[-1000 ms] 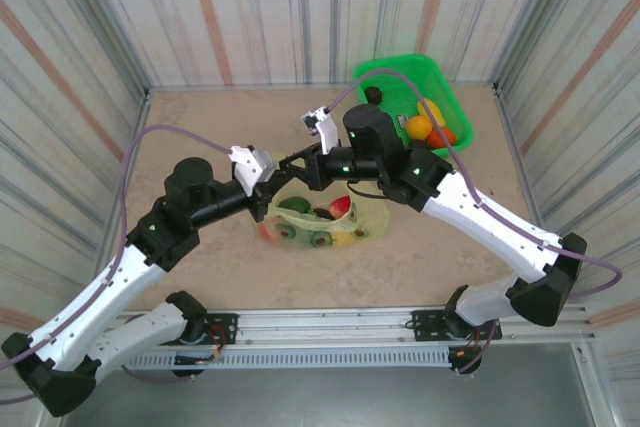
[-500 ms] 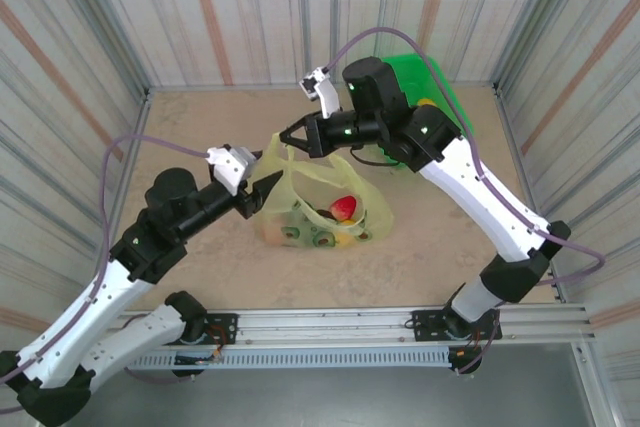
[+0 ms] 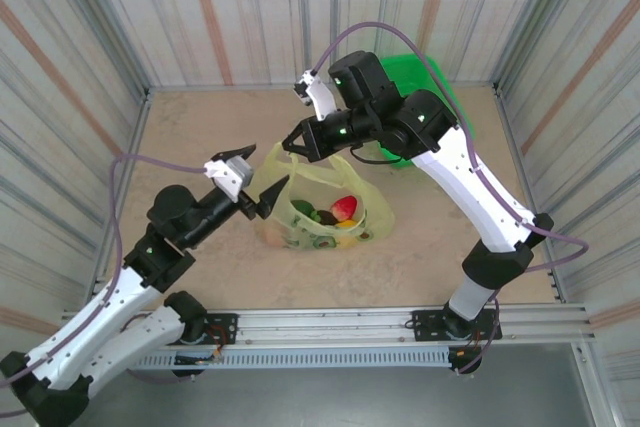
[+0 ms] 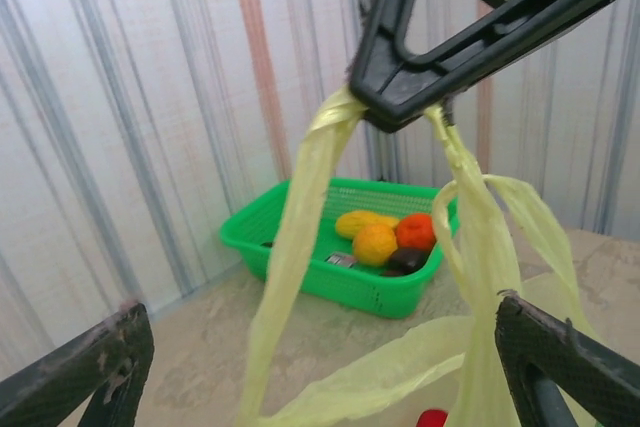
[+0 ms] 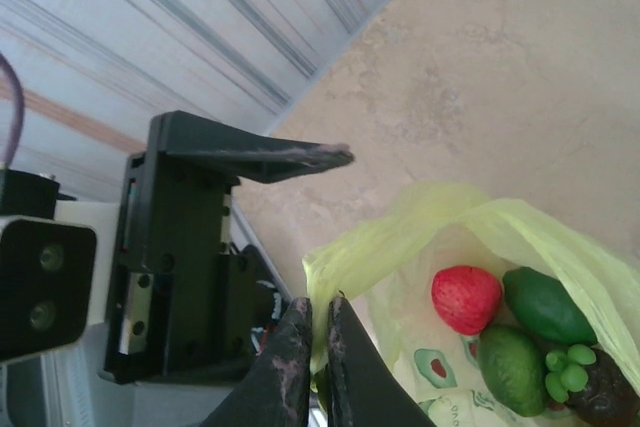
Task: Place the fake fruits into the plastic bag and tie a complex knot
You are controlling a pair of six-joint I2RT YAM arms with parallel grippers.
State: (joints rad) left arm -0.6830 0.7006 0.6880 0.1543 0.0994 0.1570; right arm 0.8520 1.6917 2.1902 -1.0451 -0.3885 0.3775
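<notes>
Leftward and nearer than a second ago, the left gripper (image 3: 256,175) now has its jaws wide apart, off the plastic bag (image 3: 372,209). Raised higher, the right gripper (image 3: 296,143) stays clamped on the handle strips (image 4: 300,247), holding the yellow-green bag up at mid-table, fake fruits (image 5: 465,299) inside

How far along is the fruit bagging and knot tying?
Done: a red fruit and green fruits lie in the plastic bag. In hand: the right hand is shut on the bag's handles, held up; the left hand is open beside it. Left: more fruits sit in the green basket, and the handles hang untied.
</notes>
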